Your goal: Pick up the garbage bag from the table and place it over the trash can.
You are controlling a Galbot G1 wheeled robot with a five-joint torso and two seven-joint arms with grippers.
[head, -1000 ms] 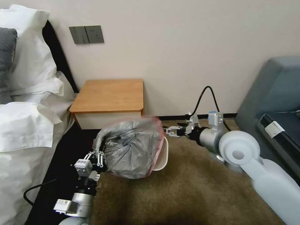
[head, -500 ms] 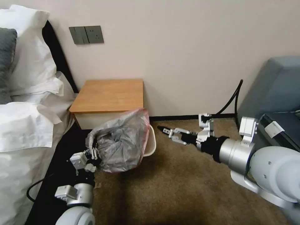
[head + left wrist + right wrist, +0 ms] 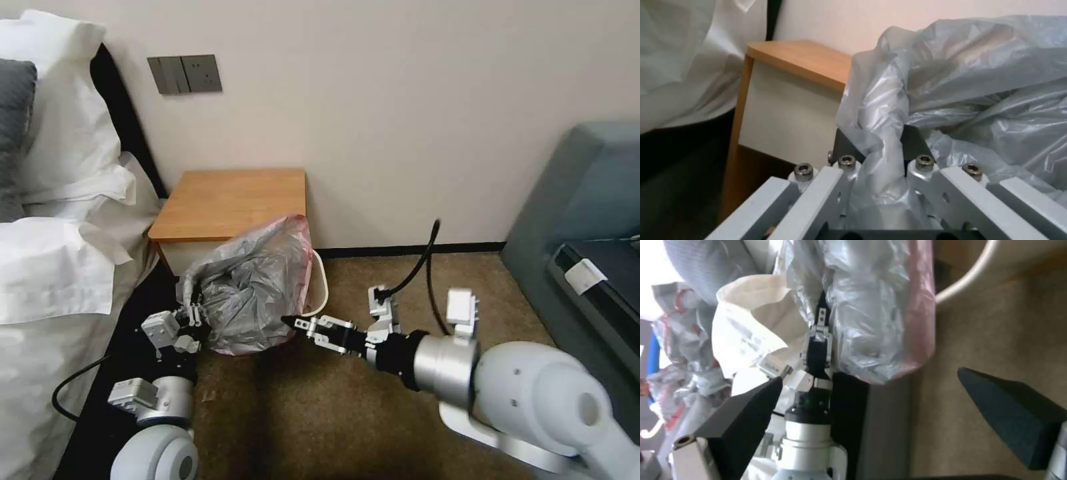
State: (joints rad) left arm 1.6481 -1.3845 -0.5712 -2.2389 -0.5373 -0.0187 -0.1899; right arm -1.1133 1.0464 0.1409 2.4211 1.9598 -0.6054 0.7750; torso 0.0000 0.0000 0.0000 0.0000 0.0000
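The garbage bag (image 3: 257,287), grey and crinkly with a pinkish-red rim, hangs bunched over the near side of the cream trash can (image 3: 322,288), hiding most of it. My left gripper (image 3: 192,312) is shut on a fold at the bag's left side; in the left wrist view the plastic (image 3: 951,83) is pinched between its fingers (image 3: 911,143). My right gripper (image 3: 298,325) is open, its tips at the bag's lower right edge, beside the pink rim (image 3: 918,316). Just behind the bag stands the table (image 3: 233,200), its top bare.
A bed with white sheets (image 3: 60,267) lies close on the left. A grey sofa (image 3: 587,220) stands at the right. Brown carpet (image 3: 347,427) stretches in front of the bin. A black cable (image 3: 420,260) loops off my right wrist.
My right gripper has swung from the right of the bin down and leftward to the bag's lower right edge. The left gripper has drawn the bag leftward, toward the table.
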